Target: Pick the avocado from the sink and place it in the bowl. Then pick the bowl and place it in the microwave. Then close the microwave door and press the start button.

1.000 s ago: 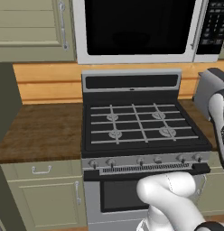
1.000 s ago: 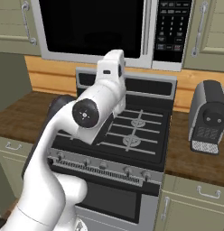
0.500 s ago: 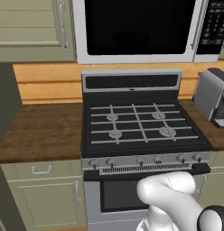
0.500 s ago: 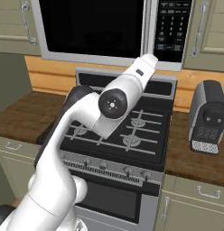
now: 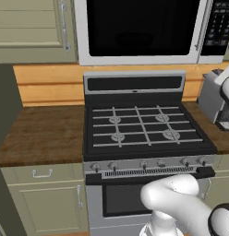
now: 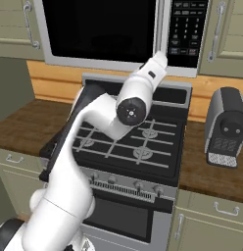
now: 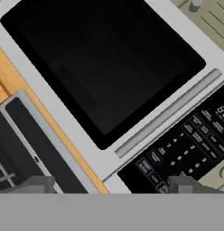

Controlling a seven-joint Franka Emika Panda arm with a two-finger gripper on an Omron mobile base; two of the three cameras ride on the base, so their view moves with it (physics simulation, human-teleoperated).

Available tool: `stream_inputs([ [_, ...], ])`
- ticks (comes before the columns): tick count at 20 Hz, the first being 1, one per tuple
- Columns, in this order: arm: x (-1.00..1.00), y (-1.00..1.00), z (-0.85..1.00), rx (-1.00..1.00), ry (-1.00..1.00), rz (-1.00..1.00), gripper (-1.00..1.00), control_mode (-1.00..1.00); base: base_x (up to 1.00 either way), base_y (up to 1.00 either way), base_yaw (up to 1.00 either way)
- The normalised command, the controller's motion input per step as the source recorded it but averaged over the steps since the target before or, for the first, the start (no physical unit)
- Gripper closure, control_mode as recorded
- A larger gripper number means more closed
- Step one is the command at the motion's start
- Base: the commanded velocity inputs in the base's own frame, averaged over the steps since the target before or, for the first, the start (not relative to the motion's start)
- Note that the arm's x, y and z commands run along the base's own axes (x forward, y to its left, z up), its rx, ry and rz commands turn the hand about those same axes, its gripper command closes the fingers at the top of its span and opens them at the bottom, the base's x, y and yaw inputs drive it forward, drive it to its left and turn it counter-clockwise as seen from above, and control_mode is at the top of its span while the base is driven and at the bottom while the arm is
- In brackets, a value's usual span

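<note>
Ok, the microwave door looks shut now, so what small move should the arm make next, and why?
Probably ease the open gripper toward the keypad panel to press start: the microwave door sits flush and closed, and the hand already faces the panel's lower buttons.

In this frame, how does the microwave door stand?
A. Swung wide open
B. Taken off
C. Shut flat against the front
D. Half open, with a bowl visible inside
C: the microwave door lies flush in its white frame, with the handle right beside the keypad, and its dark window shows no open cavity.
</note>
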Motion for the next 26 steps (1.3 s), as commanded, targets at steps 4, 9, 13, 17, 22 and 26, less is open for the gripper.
stream_inputs([
  [4, 0.18, 0.00, -0.12, 0.11, -0.29, 0.14, -1.00, -1.00, 0.00, 0.00, 0.00],
  [9, 0.23, 0.00, -0.02, 0.00, -0.25, 0.01, -1.00, -1.00, 0.00, 0.00, 0.00],
  [13, 0.44, -0.01, 0.03, 0.01, -0.11, 0.00, -1.00, -1.00, 0.00, 0.00, 0.00],
  [17, 0.00, 0.22, -0.36, 0.00, 0.02, -0.04, -1.00, -1.00, 0.00, 0.00, 0.00],
  [22, -0.06, 0.14, -0.07, 0.04, 0.05, -0.01, -1.00, -1.00, 0.00, 0.00, 0.00],
  [26, -0.03, -0.09, 0.43, 0.14, 0.20, 0.00, -1.00, -1.00, 0.00, 0.00, 0.00],
])
